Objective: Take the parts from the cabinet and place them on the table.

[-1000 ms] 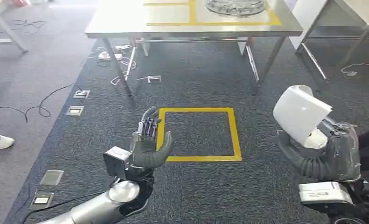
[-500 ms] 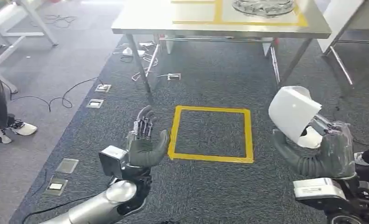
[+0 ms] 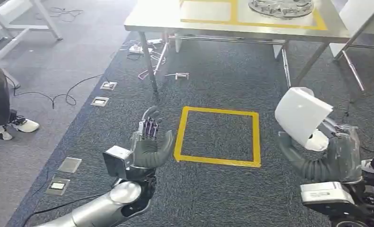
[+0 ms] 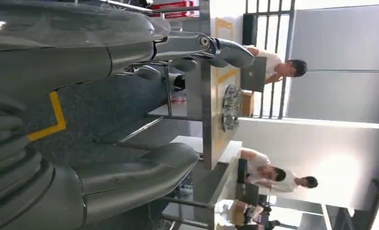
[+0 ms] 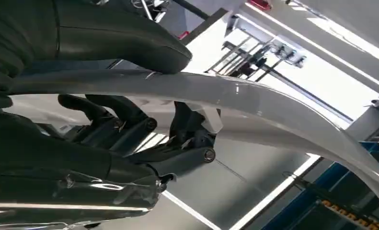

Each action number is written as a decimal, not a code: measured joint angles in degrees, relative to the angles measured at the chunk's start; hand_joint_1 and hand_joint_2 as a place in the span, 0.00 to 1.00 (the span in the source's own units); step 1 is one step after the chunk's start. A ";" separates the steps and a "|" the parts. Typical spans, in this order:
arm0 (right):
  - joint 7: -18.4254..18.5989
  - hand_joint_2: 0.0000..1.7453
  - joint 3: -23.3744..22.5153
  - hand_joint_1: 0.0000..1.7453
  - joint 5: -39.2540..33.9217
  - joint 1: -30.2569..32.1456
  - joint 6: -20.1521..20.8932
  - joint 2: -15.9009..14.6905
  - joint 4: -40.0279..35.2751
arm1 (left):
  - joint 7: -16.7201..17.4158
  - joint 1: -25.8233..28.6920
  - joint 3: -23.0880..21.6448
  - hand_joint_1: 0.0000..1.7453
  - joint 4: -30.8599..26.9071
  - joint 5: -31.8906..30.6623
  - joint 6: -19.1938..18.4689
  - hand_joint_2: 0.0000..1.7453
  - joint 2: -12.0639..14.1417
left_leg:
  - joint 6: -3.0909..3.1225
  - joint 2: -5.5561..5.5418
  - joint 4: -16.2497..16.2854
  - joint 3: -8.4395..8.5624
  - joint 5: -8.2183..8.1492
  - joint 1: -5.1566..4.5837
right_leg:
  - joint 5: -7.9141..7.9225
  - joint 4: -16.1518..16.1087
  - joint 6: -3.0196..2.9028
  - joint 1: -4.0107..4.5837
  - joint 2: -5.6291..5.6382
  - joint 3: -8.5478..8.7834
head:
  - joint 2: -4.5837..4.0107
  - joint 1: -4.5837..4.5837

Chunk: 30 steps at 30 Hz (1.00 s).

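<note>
Above the grey carpet (image 3: 213, 189), the right robot hand (image 3: 334, 151) grasps an unlabelled white part (image 3: 302, 116); the left robot hand (image 3: 148, 142) is released.

the head view looks forward and down from high on the robot, over grey carpet with a yellow tape square (image 3: 218, 136) to the steel tabletop (image 3: 156, 18) ahead. the left wrist view sits close behind the left hand (image 4: 86, 120), turned on its side, looking past the fingers at the same tabletop (image 4: 204, 96), its round metal part (image 4: 229, 108) and people beyond. the right wrist view is pressed close behind the right hand (image 5: 91, 110), facing up past the white curved part (image 5: 235, 103) toward ceiling lights. head and left wrist share tabletop and yellow tape.
</note>
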 joint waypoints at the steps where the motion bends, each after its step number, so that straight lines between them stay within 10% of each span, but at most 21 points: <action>1: 0.07 1.00 0.00 1.00 -0.20 0.03 0.22 0.00 0.02 | 0.00 0.00 0.00 0.00 0.00 0.09 0.00 1.00 0.00 | 0.01 0.00 0.00 0.00 0.01 0.00 | 0.00 0.00 0.03 0.00 0.00 -0.01 | 0.00 0.00; 17: 0.35 1.00 0.07 1.00 -0.81 2.01 0.04 0.00 0.09 | 0.98 -0.63 -0.66 0.00 0.00 -0.35 -1.03 1.00 -0.04 | -0.04 0.01 -0.15 0.08 0.06 0.17 | -0.11 0.13 0.12 0.23 0.01 -0.07 | 0.00 -0.02; 21: 0.31 1.00 -0.02 1.00 -0.81 2.24 -0.13 0.00 0.09 | 0.94 -0.85 -0.94 0.00 -0.02 -0.66 -1.18 1.00 -0.13 | 1.42 -0.31 -2.26 1.53 0.34 0.79 | -0.15 -0.81 1.04 -0.19 0.30 0.29 | 0.00 -0.11; 22: 0.26 1.00 -0.04 1.00 -0.92 2.31 -0.18 0.00 0.13 | 0.72 -0.92 -1.07 0.00 -0.02 -0.76 -1.31 1.00 -0.17 | 1.43 -0.25 -2.95 2.29 0.33 0.53 | -0.95 0.65 1.06 -0.19 1.63 0.08 | 0.00 0.22; 26: 0.26 1.00 0.00 1.00 -1.25 2.72 -0.39 -0.07 0.20 | 0.18 -0.69 -1.40 0.00 0.02 -0.90 -2.40 1.00 -0.74 | 1.64 -0.61 -2.99 3.05 -0.22 0.56 | -7.68 18.88 1.43 -0.43 2.72 -9.72 | 0.00 0.57; 28: 0.50 1.00 -0.02 1.00 -1.24 2.91 -0.50 -0.11 0.28 | -0.07 -0.48 -1.40 0.00 0.13 -0.92 -2.75 1.00 -0.81 | 0.96 -1.17 -2.85 3.67 -0.72 0.92 | -4.01 15.70 1.76 -0.79 2.72 -9.14 | 0.00 0.59; 30: 0.52 1.00 -0.02 1.00 -1.25 2.89 -0.63 -0.11 0.28 | -0.20 -0.45 -1.44 0.00 0.15 -0.96 -2.78 1.00 -0.96 | 0.00 -1.57 -1.99 4.38 -1.77 1.46 | 2.48 4.55 2.38 -1.50 2.71 -4.29 | 0.00 0.63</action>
